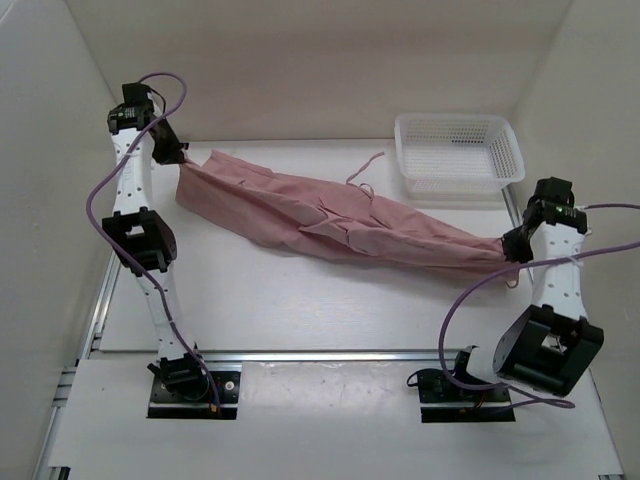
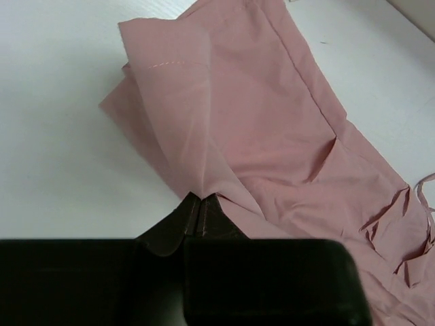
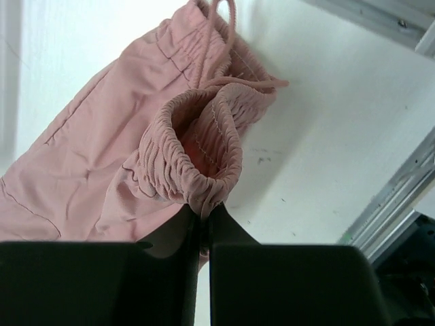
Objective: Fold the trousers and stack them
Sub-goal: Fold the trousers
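Your right gripper [image 1: 510,250], mid right, pinches the gathered waistband. The dusty-pink thin-fabric trousers [image 1: 340,220] stretch diagonally over the white table [image 1: 300,310] to upper left, where your left gripper [image 1: 175,155] clamps a leg end. A white mesh plastic basket [image 1: 450,185] sits upper right.

A white table [image 1: 300,310] sits boxed in by plain off-white walls: a back wall [image 1: 320,60] on the far side, a left wall [image 1: 45,200] and a right wall [image 1: 600,110] closing the flanks; a white mesh basket [image 1: 458,178] stands in the far right corner; an aluminium rail [image 1: 330,355] crosses the near side, a white board [image 1: 330,435] nearer still; light falls soft and even
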### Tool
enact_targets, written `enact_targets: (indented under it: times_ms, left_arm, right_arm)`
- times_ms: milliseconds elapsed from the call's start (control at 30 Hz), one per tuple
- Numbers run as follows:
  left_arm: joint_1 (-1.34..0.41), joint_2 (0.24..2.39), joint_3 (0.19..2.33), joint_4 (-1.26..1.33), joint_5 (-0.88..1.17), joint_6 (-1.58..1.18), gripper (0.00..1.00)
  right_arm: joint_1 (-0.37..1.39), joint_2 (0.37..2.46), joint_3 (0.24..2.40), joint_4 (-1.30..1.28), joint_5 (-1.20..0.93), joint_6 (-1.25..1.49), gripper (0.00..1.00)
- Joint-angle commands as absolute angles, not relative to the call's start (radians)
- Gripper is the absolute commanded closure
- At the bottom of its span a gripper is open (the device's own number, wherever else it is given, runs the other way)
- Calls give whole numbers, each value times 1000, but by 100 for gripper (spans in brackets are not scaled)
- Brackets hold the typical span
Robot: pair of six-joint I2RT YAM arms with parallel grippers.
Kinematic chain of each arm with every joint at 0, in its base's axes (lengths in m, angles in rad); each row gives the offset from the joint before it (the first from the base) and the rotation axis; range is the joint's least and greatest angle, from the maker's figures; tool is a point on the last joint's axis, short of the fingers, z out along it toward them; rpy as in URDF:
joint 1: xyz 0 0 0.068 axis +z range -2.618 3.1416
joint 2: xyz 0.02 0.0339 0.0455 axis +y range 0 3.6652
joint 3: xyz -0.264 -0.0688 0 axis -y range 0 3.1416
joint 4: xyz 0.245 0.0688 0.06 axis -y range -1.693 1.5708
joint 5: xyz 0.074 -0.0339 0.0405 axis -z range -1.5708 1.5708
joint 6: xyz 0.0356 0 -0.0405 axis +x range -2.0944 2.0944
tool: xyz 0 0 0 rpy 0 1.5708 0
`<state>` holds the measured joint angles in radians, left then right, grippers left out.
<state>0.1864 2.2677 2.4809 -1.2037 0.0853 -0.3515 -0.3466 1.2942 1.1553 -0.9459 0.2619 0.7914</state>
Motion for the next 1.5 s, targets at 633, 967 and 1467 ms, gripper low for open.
enact_targets:
  times_ms: [633,967,1467]
  left_arm:
    - [164,2474,2709,-964,187,-302,90]
    - [95,2553,2778,-818,89,-385,6]
    - [173,2256,2234,-876,219,-311,0]
  right_arm:
    - [-344,1818,1526,-808,314,842,100]
    - [-315,1907,1626,-798,318,844,45]
    - [-305,1569,1181,-733,184,698,25]
